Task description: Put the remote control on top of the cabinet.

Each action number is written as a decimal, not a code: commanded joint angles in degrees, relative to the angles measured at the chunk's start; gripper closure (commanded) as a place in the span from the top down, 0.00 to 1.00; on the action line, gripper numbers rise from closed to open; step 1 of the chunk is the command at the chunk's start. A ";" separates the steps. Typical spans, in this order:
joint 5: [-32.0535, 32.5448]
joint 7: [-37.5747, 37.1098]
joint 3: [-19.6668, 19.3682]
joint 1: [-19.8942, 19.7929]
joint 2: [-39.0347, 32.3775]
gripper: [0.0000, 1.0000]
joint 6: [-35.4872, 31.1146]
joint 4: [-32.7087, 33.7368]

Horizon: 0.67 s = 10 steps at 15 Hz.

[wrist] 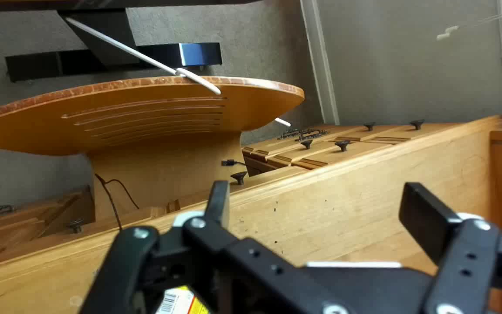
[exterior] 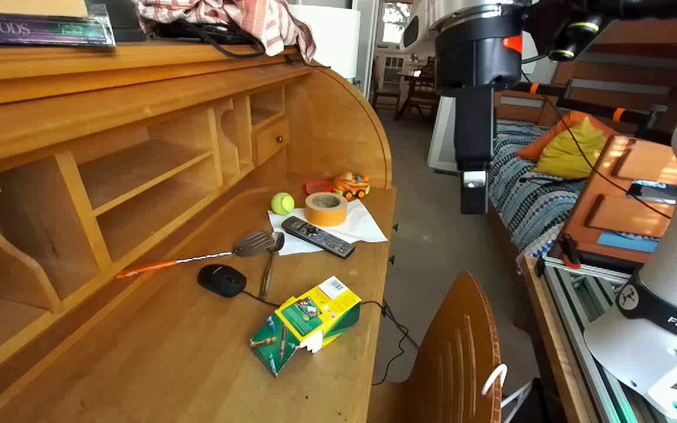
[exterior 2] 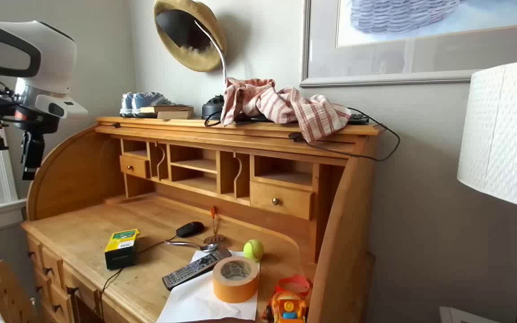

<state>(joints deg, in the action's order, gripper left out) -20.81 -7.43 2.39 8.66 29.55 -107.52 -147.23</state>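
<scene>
Remote control (exterior: 318, 237) buttons-up, partly on white paper (exterior: 368, 227) on the counter (exterior: 180, 352), mid-frame in an exterior view, long axis upper left to lower right. End effector (wrist: 316, 207) spread wide, gripping nothing.

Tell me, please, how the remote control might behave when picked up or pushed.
The remote control looks like a slim, hard bar, so it should stay stiff. Lying flat, it seems unlikely to roll. A push might shift the white paper it partly rests on.
</scene>
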 commanded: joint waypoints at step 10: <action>14.26 13.10 -0.72 -5.31 -12.63 1.00 -12.63 3.94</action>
<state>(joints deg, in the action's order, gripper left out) -12.01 0.51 2.19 4.46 23.65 -118.35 -146.79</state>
